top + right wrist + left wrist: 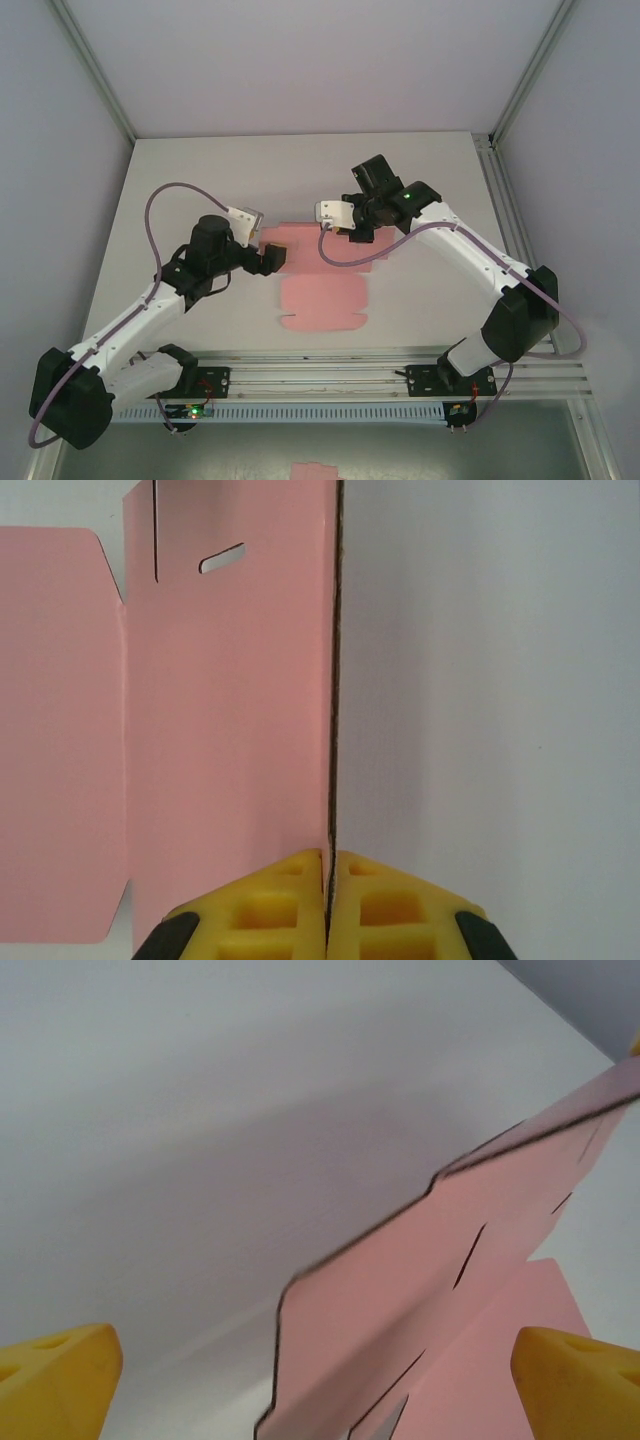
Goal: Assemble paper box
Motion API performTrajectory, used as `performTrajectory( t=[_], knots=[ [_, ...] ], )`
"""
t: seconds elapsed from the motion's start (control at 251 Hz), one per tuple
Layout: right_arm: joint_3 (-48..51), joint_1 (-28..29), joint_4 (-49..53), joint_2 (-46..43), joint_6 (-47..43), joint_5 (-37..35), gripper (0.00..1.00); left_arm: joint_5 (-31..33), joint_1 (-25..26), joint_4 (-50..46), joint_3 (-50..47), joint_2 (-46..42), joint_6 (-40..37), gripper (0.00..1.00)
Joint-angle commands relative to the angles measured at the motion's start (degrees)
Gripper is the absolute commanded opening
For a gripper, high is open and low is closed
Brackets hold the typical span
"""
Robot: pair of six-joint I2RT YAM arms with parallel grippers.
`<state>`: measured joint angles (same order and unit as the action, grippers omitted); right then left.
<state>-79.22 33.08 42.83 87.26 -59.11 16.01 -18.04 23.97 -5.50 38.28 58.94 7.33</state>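
The right claw (328,870) pinches a lifted edge of the pink paper box (225,730) (a flat die-cut sheet). The left claw (318,1375) gapes wide just beside it, over the bench (200,180).

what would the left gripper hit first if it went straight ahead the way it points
Most likely the paper box: its raised pink sheet sits right ahead of the open left gripper, though depth is unclear.

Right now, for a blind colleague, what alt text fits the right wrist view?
The right gripper is shut on a thin edge of the paper box, a pink card sheet. The sheet, with a small slot, spreads left; white table lies right.
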Motion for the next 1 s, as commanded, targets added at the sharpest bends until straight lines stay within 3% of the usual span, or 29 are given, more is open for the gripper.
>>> performTrajectory(
  t=[0.0,0.152,0.299,0.551,0.766,0.994],
  knots=[
    [-1.4,-0.7,3.5,0.7,-1.4,2.1,0.00,-4.6,-0.4,0.0,7.0,1.1,-7.2,1.00],
    [-2.0,-0.7,4.4,1.0,-1.1,3.2,0.00,-5.4,-0.3,-8.6,16.2,7.5,-12.0,1.00],
    [-3.2,-0.9,4.5,1.1,0.6,3.5,0.00,-9.4,-0.3,-13.8,21.6,12.7,-15.7,0.88],
    [-8.1,-2.0,10.8,3.9,1.5,5.7,0.00,-17.8,-0.1,-13.8,22.6,12.7,-19.2,0.82],
    [-9.3,-2.3,12.2,4.9,1.6,5.8,0.00,-17.8,0.0,-14.8,22.7,12.2,-21.7,0.81],
    [-10.1,-2.1,12.6,5.2,1.9,8.2,0.00,-20.4,1.0,-15.6,26.1,15.9,-22.2,0.48]
  ],
)
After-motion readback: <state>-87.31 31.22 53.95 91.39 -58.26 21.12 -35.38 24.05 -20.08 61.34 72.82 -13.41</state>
